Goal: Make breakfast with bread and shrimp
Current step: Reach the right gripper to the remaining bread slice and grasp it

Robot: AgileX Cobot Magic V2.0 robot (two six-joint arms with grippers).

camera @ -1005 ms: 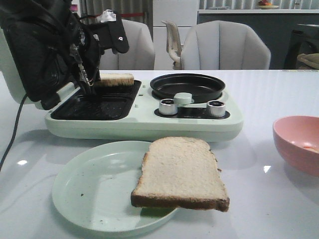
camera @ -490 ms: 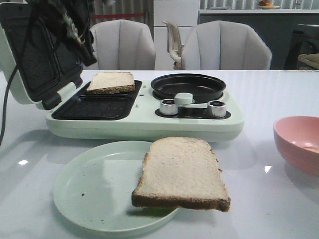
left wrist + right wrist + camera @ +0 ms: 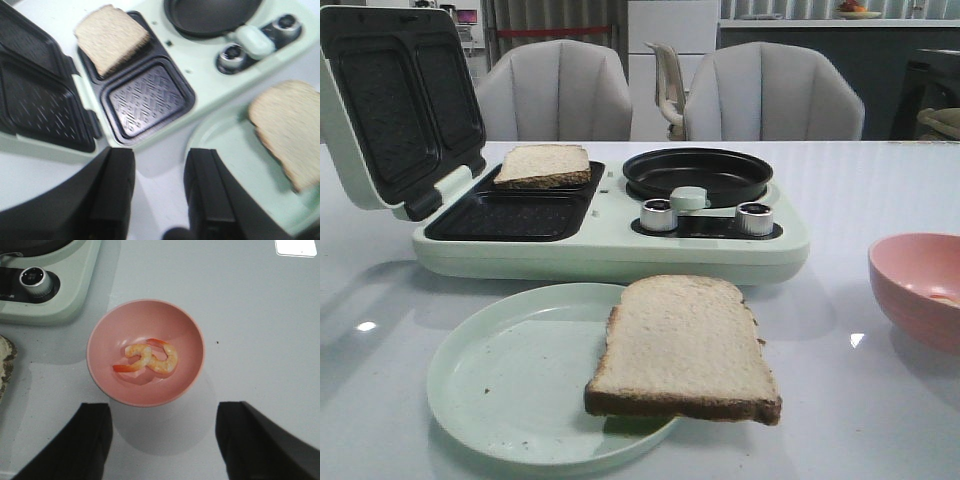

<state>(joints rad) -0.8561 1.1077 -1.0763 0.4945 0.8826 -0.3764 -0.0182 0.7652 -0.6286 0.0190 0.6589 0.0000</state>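
The shrimp lie in the pink bowl near the counter's right edge, directly ahead of the right gripper. Its jaws are spread and empty. The left gripper is likewise released.

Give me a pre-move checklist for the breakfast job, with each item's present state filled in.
1. Sandwich maker lid open: ok.
2. One square beige bread slice lying in the rear black grill well: ok, though it sits tilted on the well's edge.
3. Front grill well free: ok.
4. Second bread slice reachable on the pale green round plate: ok, it overhangs the rim.
5. Orange-pink curved shrimp in the pink bowl: ok.
6. Left gripper and right gripper open and holding nothing: ok.
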